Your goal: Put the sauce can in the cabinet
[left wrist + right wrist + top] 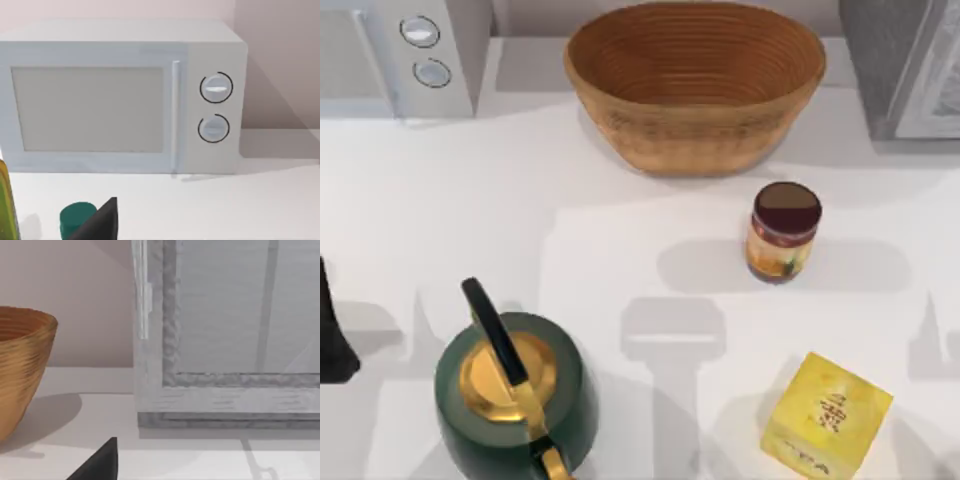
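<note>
Left arm (332, 330) parked at counter's left edge; neither claw's spread can be told. Right wrist view faces the cabinet (225, 340), so the right arm looks nearer. Sauce can (783, 231) stands upright, right of counter centre, just in front of the basket (695, 85), cabinet (905, 65) at far right corner beyond it.

Basket (695, 85): woven, ribbed, matt. Kettle (515, 395): glossy green, brassy metal lid. Sauce can (783, 231): glossy label. Cabinet (900, 65): rough matt grey. Table (620, 250): smooth white.
</note>
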Robot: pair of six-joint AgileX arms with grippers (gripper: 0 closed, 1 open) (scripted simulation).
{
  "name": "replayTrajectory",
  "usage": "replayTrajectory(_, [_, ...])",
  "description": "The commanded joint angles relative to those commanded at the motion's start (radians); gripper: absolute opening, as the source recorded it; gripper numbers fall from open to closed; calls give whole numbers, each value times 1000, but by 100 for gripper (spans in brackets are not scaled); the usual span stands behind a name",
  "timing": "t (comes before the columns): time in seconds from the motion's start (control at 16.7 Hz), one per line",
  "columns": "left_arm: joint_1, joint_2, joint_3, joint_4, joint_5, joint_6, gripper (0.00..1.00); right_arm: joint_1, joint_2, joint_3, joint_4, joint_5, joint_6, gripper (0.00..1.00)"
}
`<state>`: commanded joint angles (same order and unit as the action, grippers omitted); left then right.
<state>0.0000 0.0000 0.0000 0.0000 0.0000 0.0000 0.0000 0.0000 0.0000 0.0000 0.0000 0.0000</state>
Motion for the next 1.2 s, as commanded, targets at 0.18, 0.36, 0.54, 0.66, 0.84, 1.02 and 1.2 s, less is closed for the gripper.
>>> replayTrajectory(0.18, [0,0,0,0,0,0,100,1,9,5,-1,-7,-6,100])
replayTrajectory(0.36, [0,0,0,0,0,0,100,9,95,51,-7,-69,-61,100])
replayTrajectory(0.54, [0,0,0,0,0,0,100,18,266,140,-21,-185,-166,100])
replayTrajectory(0.66, [0,0,0,0,0,0,100,23,416,216,-34,-285,-255,100])
replayTrajectory(0.84, [0,0,0,0,0,0,100,26,682,351,-58,-462,-411,100])
replayTrajectory(1.02, [0,0,0,0,0,0,100,25,982,505,-86,-662,-580,100])
replayTrajectory(1.2, [0,0,0,0,0,0,100,20,1300,668,-114,-874,-752,100])
